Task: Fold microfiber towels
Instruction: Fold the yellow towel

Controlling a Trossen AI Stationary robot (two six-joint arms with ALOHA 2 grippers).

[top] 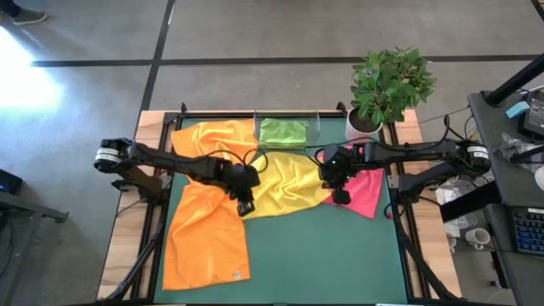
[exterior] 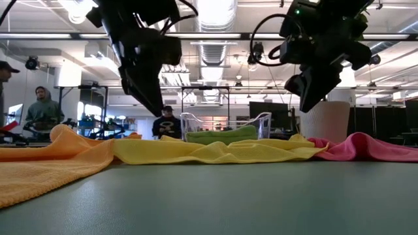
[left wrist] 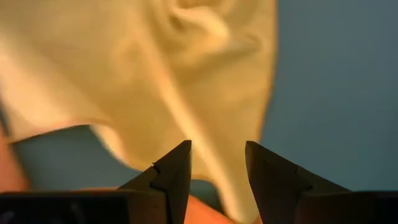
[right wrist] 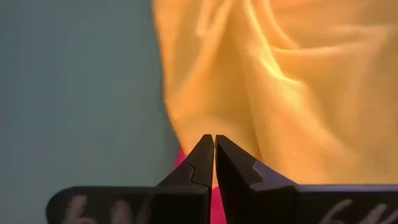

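Two grippers hang just above a rumpled yellow towel (top: 289,189) at mid-table: the left gripper (top: 245,204), jaws parted and empty, over its near left corner; the right gripper (top: 339,195), jaws pressed together and empty, at its right edge beside the pink towel (top: 367,191). A clean fold probably means pinching matching corners and lifting evenly. Orange towels (top: 204,242) lie left; a green towel (top: 282,131) sits in the tray (top: 316,126).
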